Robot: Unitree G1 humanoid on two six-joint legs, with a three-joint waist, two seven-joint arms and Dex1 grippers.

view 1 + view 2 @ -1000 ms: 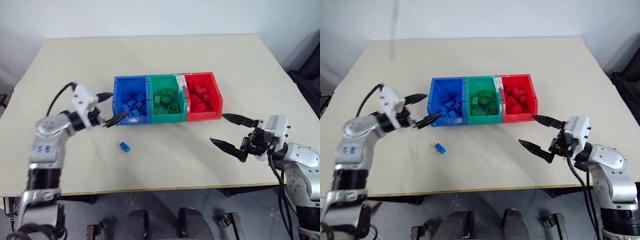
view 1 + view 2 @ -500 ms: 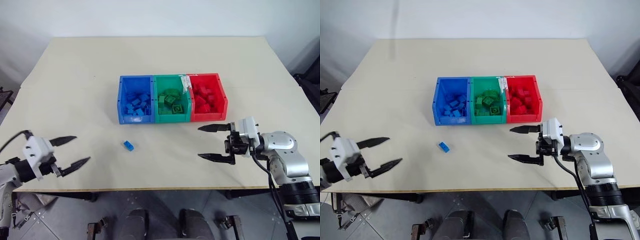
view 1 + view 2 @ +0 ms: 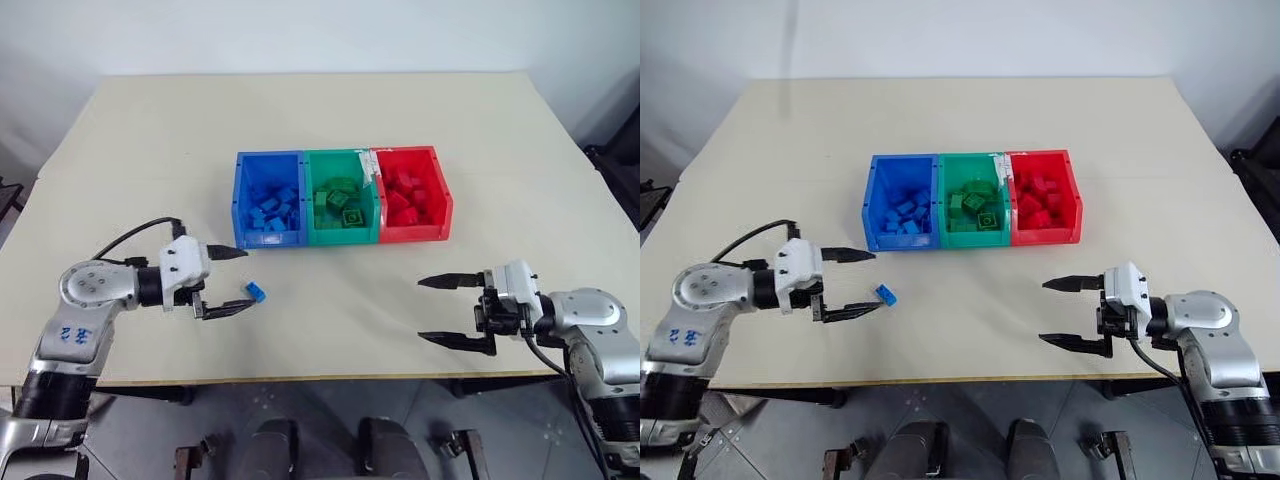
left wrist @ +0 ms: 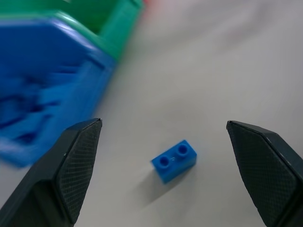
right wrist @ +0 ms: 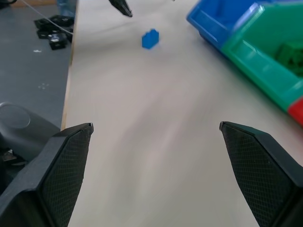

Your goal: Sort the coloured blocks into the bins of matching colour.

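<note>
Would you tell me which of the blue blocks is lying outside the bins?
The lone blue block on the table, in front of the blue bin; the other blue ones lie inside that bin.

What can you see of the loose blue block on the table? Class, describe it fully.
The loose blue block is a small, glossy plastic brick with two round studs on top. It lies flat and studs-up on the bare beige table, in front of the blue bin and apart from it. The left tool is open, its two black fingers standing either side of the block without touching it. Nothing but the table touches it.
</note>
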